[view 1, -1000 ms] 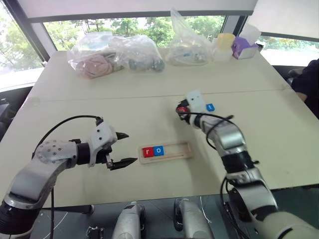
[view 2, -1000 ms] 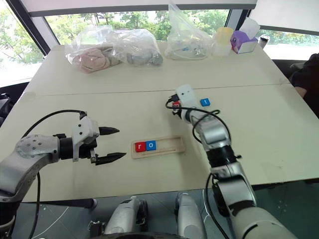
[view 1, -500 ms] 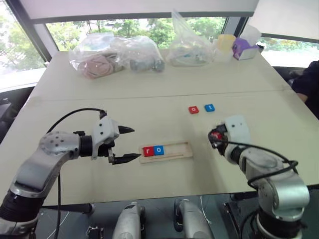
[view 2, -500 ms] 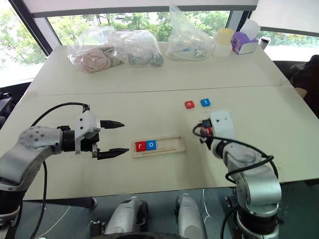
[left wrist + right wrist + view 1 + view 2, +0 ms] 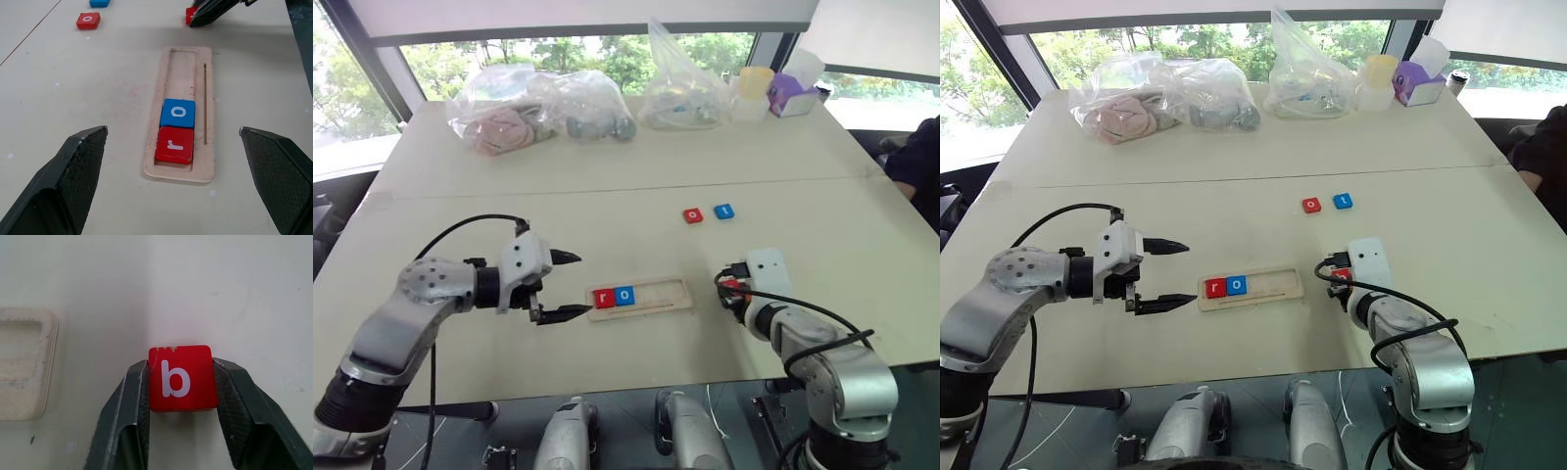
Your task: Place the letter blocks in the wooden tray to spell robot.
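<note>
The wooden tray [image 5: 638, 296] lies flat on the pale table [image 5: 607, 196], between the two arms. Two letter blocks sit side by side in the end of its groove nearest the left arm: a red r block [image 5: 175, 144] at the very end and a blue o block [image 5: 178, 113] touching it; the rest of the groove is bare. The left gripper [image 5: 566, 286] hovers just beside that end of the tray, its two black fingers spread wide apart and holding nothing, pointing along the tray's length. Past the tray's other end, the right gripper [image 5: 183, 387] is low over the table, its fingers clamped on the two sides of a red b block [image 5: 182, 377], the white letter facing the wrist camera. This block is near the tray's end but apart from it, over bare table. Farther back on the table, well apart from both grippers, a red o block [image 5: 692, 215] and a blue block [image 5: 724, 211] lie just beside each other. Clear plastic bags [image 5: 538, 103] rest along the far edge of the table.
</note>
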You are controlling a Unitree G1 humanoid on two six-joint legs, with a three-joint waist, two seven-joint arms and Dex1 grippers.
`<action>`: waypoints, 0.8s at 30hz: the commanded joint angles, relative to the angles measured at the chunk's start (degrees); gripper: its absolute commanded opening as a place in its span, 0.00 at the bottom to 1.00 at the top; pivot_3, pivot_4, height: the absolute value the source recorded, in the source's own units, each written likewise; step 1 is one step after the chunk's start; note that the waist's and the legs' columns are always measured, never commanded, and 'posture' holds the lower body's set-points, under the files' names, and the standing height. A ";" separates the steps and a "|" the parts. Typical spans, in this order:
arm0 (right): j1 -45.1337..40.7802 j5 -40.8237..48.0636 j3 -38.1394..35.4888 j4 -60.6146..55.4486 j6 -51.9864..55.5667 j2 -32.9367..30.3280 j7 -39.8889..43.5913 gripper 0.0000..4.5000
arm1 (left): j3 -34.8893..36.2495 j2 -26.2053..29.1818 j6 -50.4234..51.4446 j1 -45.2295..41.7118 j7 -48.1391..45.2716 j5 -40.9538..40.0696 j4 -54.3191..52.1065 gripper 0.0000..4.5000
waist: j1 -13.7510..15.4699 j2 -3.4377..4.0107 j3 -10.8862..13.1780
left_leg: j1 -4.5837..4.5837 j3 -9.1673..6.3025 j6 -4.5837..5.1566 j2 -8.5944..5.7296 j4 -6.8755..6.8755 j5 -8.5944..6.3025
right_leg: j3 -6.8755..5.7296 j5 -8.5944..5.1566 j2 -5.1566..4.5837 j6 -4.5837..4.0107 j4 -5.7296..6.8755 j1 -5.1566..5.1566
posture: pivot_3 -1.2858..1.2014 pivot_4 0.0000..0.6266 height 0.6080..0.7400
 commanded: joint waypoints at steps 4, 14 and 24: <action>-3.36 8.32 -2.39 -5.01 1.82 -12.28 12.14 0.98 | 0.16 -0.05 -0.57 0.09 0.44 -0.03 -1.78 1.00 | 0.04 0.00 0.01 | 0.00 0.01 0.00 0.01 0.02 0.00 | 0.01 -0.01 -0.03 0.01 -0.01 0.01 | 0.52 0.24 1.00; -3.66 9.24 3.45 14.37 -42.71 -47.16 50.15 0.98 | -1.27 -0.85 -2.00 -2.05 -0.11 1.11 0.32 1.00 | 0.18 -0.23 0.18 | 0.01 -0.09 0.01 -0.09 0.02 0.00 | -0.03 -0.19 0.01 0.27 -0.11 0.10 | 0.52 0.24 1.00; -8.54 2.94 12.04 35.31 -65.26 -44.52 59.07 0.98 | -1.27 -1.39 -2.36 -1.73 0.62 1.82 -0.65 1.00 | 0.20 -0.25 0.21 | 0.03 0.00 0.01 -0.09 0.09 0.00 | 0.02 -0.16 0.03 0.26 -0.03 0.09 | 0.52 0.24 1.00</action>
